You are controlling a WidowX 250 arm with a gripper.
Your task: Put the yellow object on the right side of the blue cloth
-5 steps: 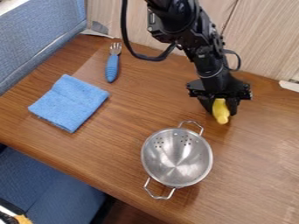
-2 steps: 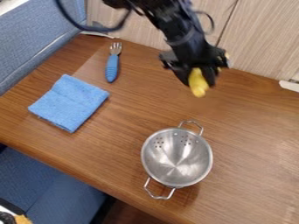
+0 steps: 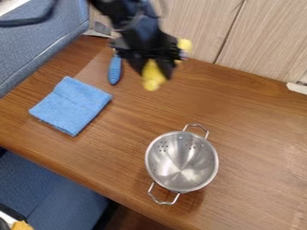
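the gripper [image 3: 157, 72], hanging from the arm [image 3: 135, 27] over the far part of the table [image 3: 252, 134], left of the middle, is found clenched on the yellow object [image 3: 153, 76]. the yellow object is up off the table, between the two fingers, its near end pointing down; a further bit of yellow shows at the right of the gripper. it is to the right of the blue cloth [image 3: 71, 107] and farther back, well apart from it. the cloth lies folded, flat on the left of the table. a blue handle [image 3: 114, 71] lies beyond the cloth, its far end hidden by the gripper. a metal colander [image 3: 182, 161] stands upright on the near side, its two handles pointing near and far.
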